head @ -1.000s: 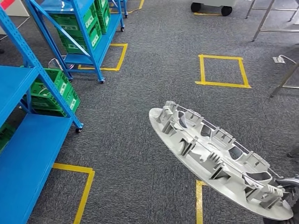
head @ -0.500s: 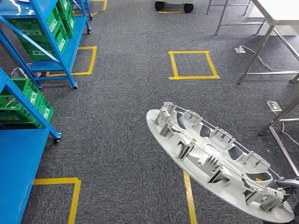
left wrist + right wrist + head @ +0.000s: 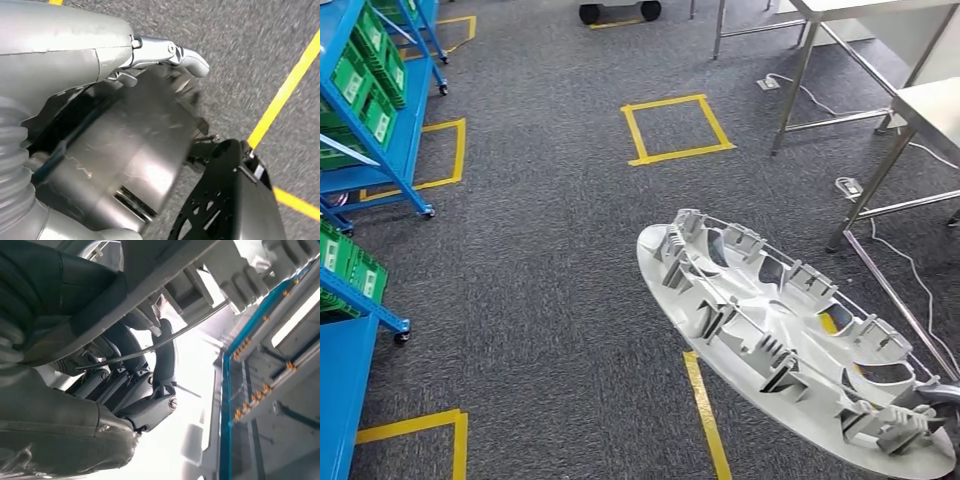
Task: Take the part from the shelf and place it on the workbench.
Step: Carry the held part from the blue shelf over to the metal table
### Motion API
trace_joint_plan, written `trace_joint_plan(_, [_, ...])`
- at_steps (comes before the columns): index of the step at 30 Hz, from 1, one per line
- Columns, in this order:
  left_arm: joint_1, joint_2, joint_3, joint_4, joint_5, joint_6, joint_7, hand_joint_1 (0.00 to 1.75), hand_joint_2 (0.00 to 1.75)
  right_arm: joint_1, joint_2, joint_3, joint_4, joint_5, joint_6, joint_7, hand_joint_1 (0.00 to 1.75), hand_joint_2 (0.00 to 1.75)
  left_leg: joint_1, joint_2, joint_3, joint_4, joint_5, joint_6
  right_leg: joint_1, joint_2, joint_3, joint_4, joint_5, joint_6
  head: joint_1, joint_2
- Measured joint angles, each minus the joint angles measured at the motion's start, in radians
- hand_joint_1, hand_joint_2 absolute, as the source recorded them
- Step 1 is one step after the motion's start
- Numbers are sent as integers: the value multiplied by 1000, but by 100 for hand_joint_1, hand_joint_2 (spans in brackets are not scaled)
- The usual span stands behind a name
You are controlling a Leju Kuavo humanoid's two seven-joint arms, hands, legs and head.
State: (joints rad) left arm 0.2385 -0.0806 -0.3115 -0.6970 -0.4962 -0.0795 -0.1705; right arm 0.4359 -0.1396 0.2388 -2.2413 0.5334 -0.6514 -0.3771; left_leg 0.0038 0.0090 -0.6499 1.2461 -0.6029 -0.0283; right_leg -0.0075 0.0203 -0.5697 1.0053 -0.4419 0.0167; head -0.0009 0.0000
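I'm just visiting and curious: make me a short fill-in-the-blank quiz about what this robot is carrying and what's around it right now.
1. The right robot hand holds a large, ribbed ____ part.
2. The square taped on the carpet is ____.
3. The crates on the blue shelf are ____.

Missing words: grey; yellow; green

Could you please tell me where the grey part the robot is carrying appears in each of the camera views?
Head view: the grey part runs across the lower right, over the carpet.
Left wrist view: the part is not in it.
Right wrist view: the part lies along the upper edge, gripped by the right hand.
Shared landmark: the part's ribbed face.
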Motion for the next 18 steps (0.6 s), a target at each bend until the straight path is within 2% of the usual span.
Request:
trace_joint_plan(1, [-1,5,-15,0,23,8,6,0,175,0,0,0,0,24,-10,-1,175,175,0,-4,-15,26,2,2,1,13,-1,0,1,-1,0,0])
trace_joint_plan(2, [-3,10,-32,0,46,15,11,0,175,0,0,0,0,52,-19,-2,175,175,-1,-6,-12,15,22,4,2,27,-2,0,2,-1,0,0])
trace_joint_plan(3, [-5,15,-49,0,70,24,16,0,175,0,2,0,-1,84,-25,-4,175,175,-1,-10,8,-30,56,8,2,41,-1,0,3,0,0,0])
trace_joint_plan(4, [-7,22,-68,0,96,33,23,0,175,1,5,0,-2,121,-29,-8,175,175,0,-25,39,-96,95,11,2,55,-1,1,4,2,0,0])
trace_joint_plan(5, [-9,28,-89,0,123,43,29,0,175,0,11,-2,-5,163,-31,-12,175,175,2,-49,70,-163,123,14,3,68,-3,3,5,4,0,0])
trace_joint_plan(7, [-15,44,-139,0,188,66,41,0,175,1,29,-8,-10,261,-33,-20,175,175,4,-87,105,-243,143,15,1,91,-13,8,8,14,1,0])
trace_joint_plan(8, [-19,52,-166,0,220,78,46,0,175,1,38,-12,-13,310,-33,-22,175,175,3,-90,108,-253,140,16,-1,101,-19,8,10,21,0,0])
trace_joint_plan(9, [-24,60,-195,0,251,90,50,0,175,2,48,-15,-15,355,-34,-23,175,175,2,-80,109,-257,141,19,-5,113,-26,6,14,28,0,0])
trace_joint_plan(10, [-29,67,-224,0,279,101,52,0,175,3,56,-20,-17,395,-34,-22,175,175,2,-68,110,-261,143,25,-5,111,-31,7,13,34,0,0])
trace_joint_plan(11, [-34,74,-251,0,304,110,54,0,175,4,62,-24,-19,429,-34,-19,175,175,3,-56,111,-265,146,30,-4,95,-40,18,4,38,2,0])
trace_joint_plan(12, [-37,81,-279,0,328,120,55,0,175,2,68,-28,-21,461,-34,-15,175,175,4,-42,113,-269,148,35,-2,69,-58,52,-18,41,5,0])
trace_joint_plan(14, [-43,95,-334,0,375,138,59,0,175,0,76,-32,-24,517,-35,-4,175,175,2,-15,114,-271,148,40,1,11,-114,176,-84,47,8,0])
trace_joint_plan(15, [-45,103,-360,0,398,147,61,0,175,1,79,-33,-25,542,-35,-1,175,175,1,0,114,-271,147,41,0,-3,-143,240,-111,50,8,0])
trace_joint_plan(16, [-49,110,-385,0,420,156,63,0,175,3,80,-34,-26,565,-35,0,175,175,1,14,114,-270,146,41,-2,-10,-159,279,-120,53,8,0])
trace_joint_plan(17, [-55,116,-410,0,440,164,64,0,175,7,81,-36,-28,585,-35,-1,175,175,1,26,115,-270,145,41,-4,-14,-156,278,-111,56,8,0])
trace_joint_plan(18, [-60,122,-435,0,458,171,65,0,175,11,82,-39,-31,601,-35,-3,175,175,2,37,118,-270,143,39,-6,-20,-132,238,-85,57,8,0])
